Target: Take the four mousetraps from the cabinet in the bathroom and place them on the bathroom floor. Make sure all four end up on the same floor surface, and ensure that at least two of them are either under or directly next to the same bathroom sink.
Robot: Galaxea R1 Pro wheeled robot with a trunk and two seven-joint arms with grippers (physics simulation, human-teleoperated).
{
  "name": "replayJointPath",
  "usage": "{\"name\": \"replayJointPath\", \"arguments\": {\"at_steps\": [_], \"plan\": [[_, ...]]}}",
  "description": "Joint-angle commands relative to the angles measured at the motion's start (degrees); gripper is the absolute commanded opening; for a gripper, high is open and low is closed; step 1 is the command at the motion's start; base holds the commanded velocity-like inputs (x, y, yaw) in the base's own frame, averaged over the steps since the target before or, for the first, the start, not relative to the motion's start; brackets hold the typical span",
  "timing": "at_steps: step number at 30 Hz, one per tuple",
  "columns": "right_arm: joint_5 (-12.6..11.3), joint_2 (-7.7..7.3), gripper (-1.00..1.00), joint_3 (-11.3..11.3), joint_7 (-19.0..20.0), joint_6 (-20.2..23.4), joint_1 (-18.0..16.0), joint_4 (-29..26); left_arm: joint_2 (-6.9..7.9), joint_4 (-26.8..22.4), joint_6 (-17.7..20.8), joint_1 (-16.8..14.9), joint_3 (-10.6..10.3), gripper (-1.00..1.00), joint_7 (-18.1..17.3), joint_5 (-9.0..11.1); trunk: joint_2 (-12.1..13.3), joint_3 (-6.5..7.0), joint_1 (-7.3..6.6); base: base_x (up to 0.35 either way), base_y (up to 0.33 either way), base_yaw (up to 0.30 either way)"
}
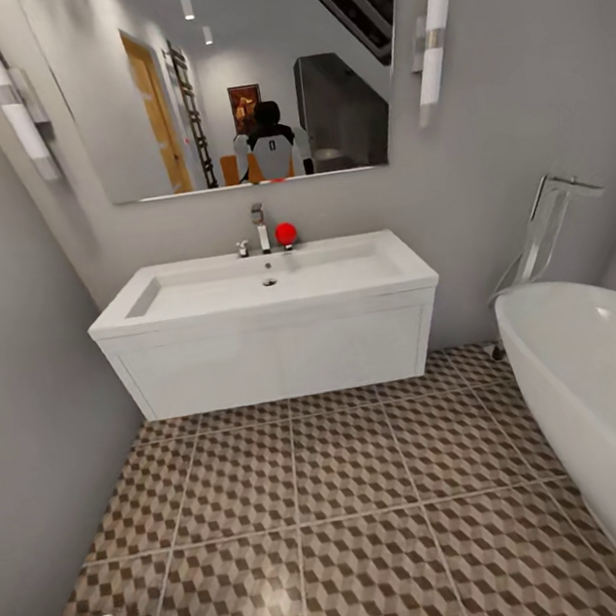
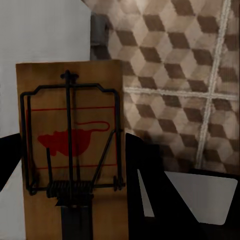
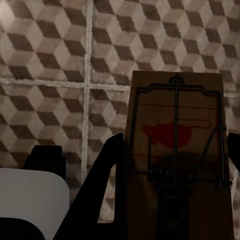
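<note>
Facing the white sink (image 1: 265, 294) across the cube-patterned bathroom floor (image 1: 306, 504), with the bathtub (image 1: 592, 376) to the right. Carrying one mousetrap in each arm: left mousetrap (image 2: 70, 150) pinched at its near end by the left gripper (image 2: 75, 220), right mousetrap (image 3: 177, 160) clamped the same way by the right gripper (image 3: 170, 215), each slab jutting out over the tiles. Flat wooden boards, judged light and stiff, unlikely to flex or slip once squeezed across the plank. Thin wire bar and spring on top, probably the delicate part; best kept clear of the pads, with hold taken on the bare wood at the end or along the long edges. Smooth faces, so a shallow bite could let a board pivot. Low and flat, likely to lie steady on the tiles if lowered close before release, ideally just in front of or beneath the vanity.
</note>
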Motion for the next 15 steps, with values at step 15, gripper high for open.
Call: {"name": "replayJointPath", "arguments": {"at_steps": [15], "plan": [[-0.18, 0.05, -1.00, -0.10, 0.11, 0.14, -0.02, -0.02, 0.00, -0.07, 0.03, 0.00, -0.01, -1.00, 0.03, -0.23, 0.00, 0.00, 0.00, 0.337, 0.000, 0.000]]}}
